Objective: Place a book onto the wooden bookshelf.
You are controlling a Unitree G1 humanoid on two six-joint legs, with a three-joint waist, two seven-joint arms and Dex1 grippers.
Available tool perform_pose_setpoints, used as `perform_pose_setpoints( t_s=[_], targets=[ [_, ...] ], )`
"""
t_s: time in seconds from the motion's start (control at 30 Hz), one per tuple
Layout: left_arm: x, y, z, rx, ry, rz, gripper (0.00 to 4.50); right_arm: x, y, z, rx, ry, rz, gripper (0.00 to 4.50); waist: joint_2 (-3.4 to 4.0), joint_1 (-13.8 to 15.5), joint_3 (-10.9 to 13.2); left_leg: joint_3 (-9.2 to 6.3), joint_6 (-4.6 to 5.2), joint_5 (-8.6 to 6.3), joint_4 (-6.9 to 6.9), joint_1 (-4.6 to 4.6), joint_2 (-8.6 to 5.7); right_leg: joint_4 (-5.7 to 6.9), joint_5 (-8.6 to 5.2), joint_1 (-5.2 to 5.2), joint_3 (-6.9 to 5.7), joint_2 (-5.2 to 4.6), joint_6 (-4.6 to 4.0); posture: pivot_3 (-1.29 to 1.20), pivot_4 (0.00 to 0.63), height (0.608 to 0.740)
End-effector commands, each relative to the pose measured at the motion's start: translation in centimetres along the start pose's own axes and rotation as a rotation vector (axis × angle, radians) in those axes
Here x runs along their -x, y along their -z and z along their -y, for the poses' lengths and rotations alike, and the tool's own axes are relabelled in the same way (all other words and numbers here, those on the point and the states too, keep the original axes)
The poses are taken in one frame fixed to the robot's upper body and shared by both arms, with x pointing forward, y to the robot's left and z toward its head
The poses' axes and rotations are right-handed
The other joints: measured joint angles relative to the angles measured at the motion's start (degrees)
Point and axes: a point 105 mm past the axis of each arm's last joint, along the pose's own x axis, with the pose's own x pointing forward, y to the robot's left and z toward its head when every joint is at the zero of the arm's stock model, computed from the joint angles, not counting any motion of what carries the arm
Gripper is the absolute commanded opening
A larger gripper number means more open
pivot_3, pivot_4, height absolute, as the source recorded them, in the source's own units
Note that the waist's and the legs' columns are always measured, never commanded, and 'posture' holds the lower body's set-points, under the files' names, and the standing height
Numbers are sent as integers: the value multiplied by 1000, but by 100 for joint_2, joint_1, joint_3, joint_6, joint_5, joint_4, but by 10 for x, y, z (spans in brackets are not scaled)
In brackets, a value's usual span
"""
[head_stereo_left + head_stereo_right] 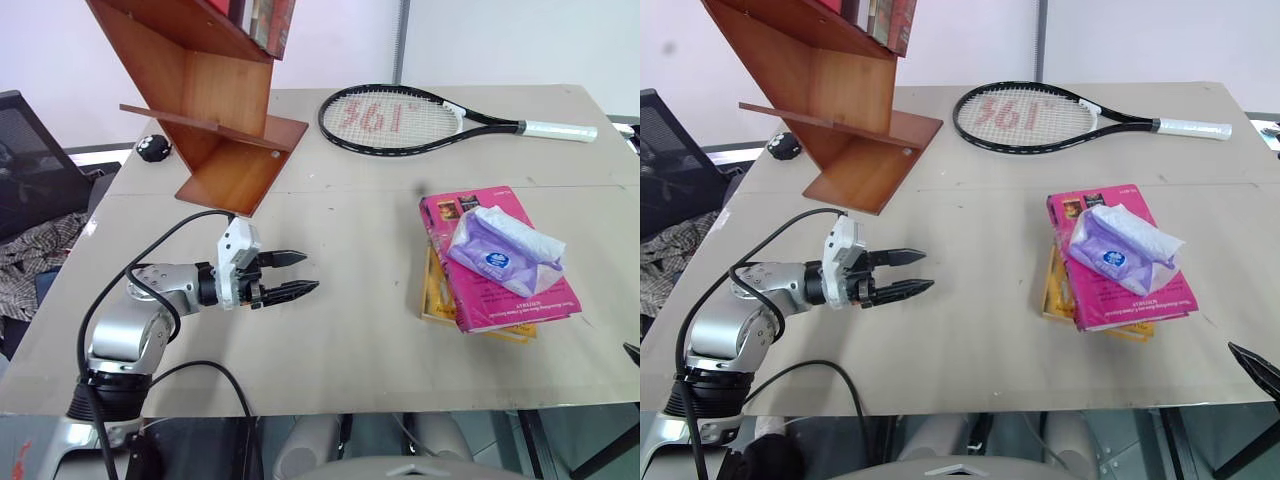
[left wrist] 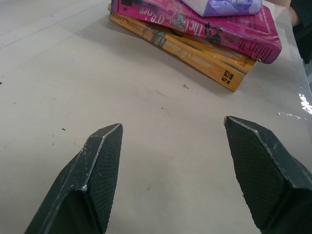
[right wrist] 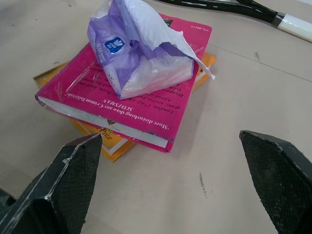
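Note:
The pink book (image 1: 515,295) lies on the right side of the table on top of a yellow book (image 1: 433,290), with a purple tissue pack (image 1: 505,250) resting on its cover. The wooden bookshelf (image 1: 215,110) stands at the far left of the table. My left gripper (image 1: 298,273) hovers low over the table left of the books, open and empty, pointing at the pink book's (image 2: 195,22) spine. My right gripper (image 3: 168,139) is open wide and empty, just short of the pink book's (image 3: 97,92) near edge; a fingertip (image 1: 1255,365) shows at the table's right front corner.
A tennis racket (image 1: 420,118) lies at the back of the table. A black round object (image 1: 153,147) sits by the shelf's left side. Several books (image 1: 265,20) stand on the shelf's upper board. A black chair (image 1: 30,150) stands off the table's left edge.

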Motion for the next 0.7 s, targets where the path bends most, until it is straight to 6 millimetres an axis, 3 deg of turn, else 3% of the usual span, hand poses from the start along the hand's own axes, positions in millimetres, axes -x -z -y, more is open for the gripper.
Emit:
perform_pose_setpoints(
  t_s=[0.03, 0.13, 0.27, 0.4, 0.5, 0.7],
  targets=[
    [1, -22, -3, -58, -1, 58, 3413, -6, -12, 4, 56, 28, 39, 4500, 0, 0, 0, 0, 0, 0, -1, 0, 0, 0, 0, 0, 0, 0, 0, 0, 150, 740],
    [-8, -45, 0, -83, 47, 127, 3413, -22, -29, 8, 107, 69, 82, 4500, -5, -7, 3, 0, 0, 0, 3, 0, 0, 0, 0, 0, -3, 0, 0, 0, 150, 740],
    [-10, -56, 13, -137, 140, 143, 3413, -38, -47, 3, 131, 38, 93, 4500, -2, -14, 1, 5, 1, 1, 5, 1, 3, 1, 2, 0, -11, 3, -2, 0, 150, 740],
    [-11, -58, 27, -203, 228, 131, 3413, -62, -64, -8, 120, -66, 80, 4500, -4, -18, 3, 8, -6, 0, -2, -2, 4, 1, 3, -2, -11, 6, -2, 0, 150, 740],
    [-14, -60, 31, -225, 248, 137, 3413, -85, -78, -4, 107, -93, 102, 4500, -8, -21, 6, 11, -5, -1, 2, -3, 4, -6, 4, 0, -11, 5, -3, 0, 150, 740],
    [-14, -64, 40, -241, 272, 149, 3413, -119, -84, -17, 72, -206, 75, 4500, -17, 4, 11, -8, -23, 10, 3, -21, 5, -16, 3, -2, -19, 2, -4, 0, 150, 740]
  ],
)
